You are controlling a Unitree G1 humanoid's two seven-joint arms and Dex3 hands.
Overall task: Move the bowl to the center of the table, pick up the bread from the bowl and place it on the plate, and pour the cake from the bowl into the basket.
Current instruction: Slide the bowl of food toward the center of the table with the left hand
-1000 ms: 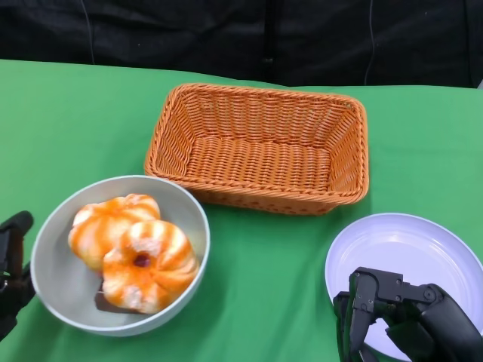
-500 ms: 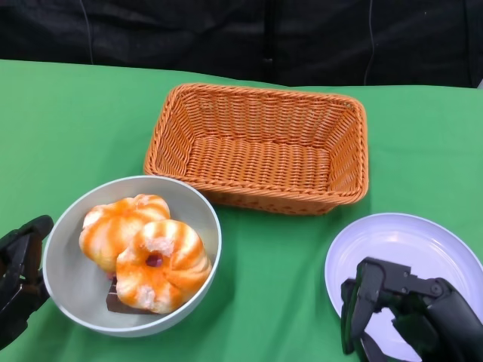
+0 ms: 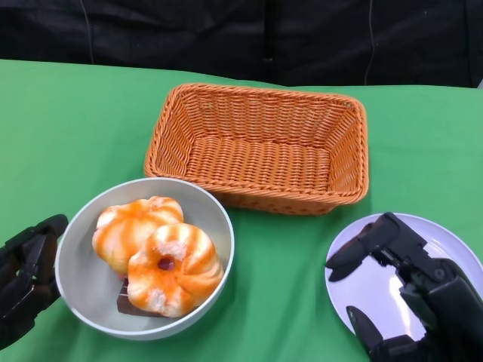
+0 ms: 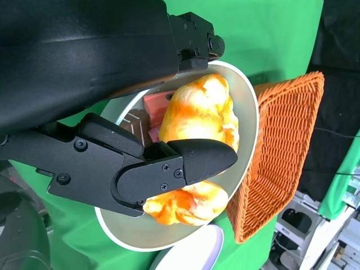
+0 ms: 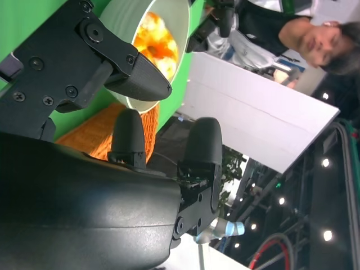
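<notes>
Green cloth covers the surface [image 3: 90, 113], backed by a dark curtain, where a pale grey round bowl [image 3: 84, 302] sits near the left front edge, short of the middle. Inside lie two orange-and-white striped bread buns [image 3: 175, 270] atop a brown-and-pink slice of cake [image 3: 130, 304] (only an edge shows in the head view). The left robot hand [image 3: 26, 275] stands at the bowl's left wall, fingers apart, apparently pressing the rim rather than clasping it; whether it actually touches cannot be told. The right robot hand [image 3: 411, 294] hovers over the white round plate [image 3: 453, 241] at the right front, fingers spread and holding nothing. One empty orange woven wicker basket [image 3: 260, 147] sits beyond, just behind the bowl.

Risks, as a judgement: a push high on the rim could tip the bowl or spill the buns; pushing too far could jam it against the basket's near wall. Later, a bun left inside could tumble out with the cake.

Count: one bowl, two buns, one cake slice, one basket, one plate.
</notes>
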